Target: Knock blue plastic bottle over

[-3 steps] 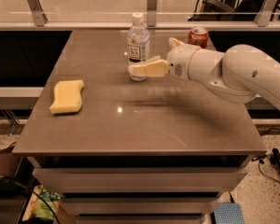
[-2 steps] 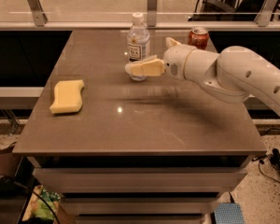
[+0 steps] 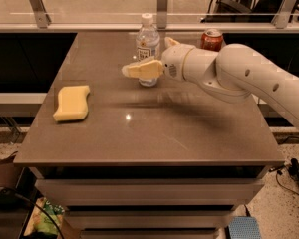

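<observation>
The blue plastic bottle [image 3: 147, 41] stands upright at the far middle of the table [image 3: 164, 133]. The gripper [image 3: 139, 69] crosses just in front of its lower half; how wide it is spread, or whether it holds anything, I cannot tell. An orange-red can [image 3: 212, 39] stands right of the bottle, and a yellow sponge [image 3: 72, 102] lies well left of it.

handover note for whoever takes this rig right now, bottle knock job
Gripper: low over the table, across the front of the bottle's lower half, arm reaching in from the right; contact unclear.
Bottle: upright at the back middle of the table. Can to its right, behind the arm. Sponge on the left.
Done: approach.
Left: push the bottle over; it is not yet tipped.
</observation>
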### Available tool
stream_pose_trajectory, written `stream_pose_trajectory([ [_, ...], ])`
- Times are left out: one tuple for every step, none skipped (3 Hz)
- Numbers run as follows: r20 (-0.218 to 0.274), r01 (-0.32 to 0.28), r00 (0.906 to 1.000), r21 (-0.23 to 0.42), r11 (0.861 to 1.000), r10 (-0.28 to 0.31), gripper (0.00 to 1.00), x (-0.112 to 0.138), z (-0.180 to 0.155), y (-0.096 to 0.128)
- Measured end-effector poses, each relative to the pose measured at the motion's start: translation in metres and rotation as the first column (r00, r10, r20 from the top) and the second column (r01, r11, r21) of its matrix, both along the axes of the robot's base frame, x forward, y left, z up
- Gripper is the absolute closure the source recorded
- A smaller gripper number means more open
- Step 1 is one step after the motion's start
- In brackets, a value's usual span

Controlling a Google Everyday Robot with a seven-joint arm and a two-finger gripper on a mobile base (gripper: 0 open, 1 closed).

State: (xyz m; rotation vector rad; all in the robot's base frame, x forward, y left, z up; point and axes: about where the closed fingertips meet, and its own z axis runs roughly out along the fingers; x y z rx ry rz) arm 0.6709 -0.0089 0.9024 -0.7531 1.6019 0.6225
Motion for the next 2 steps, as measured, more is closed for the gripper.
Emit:
stream_pose_trajectory([
  [0.0,-0.004,1.0,0.0,1.0,0.004,0.18,-0.0006,0.0002,0.0027],
  [0.0,-0.008,1.0,0.0,1.0,0.008,0.41,-0.0009,0.0005,0.0053],
])
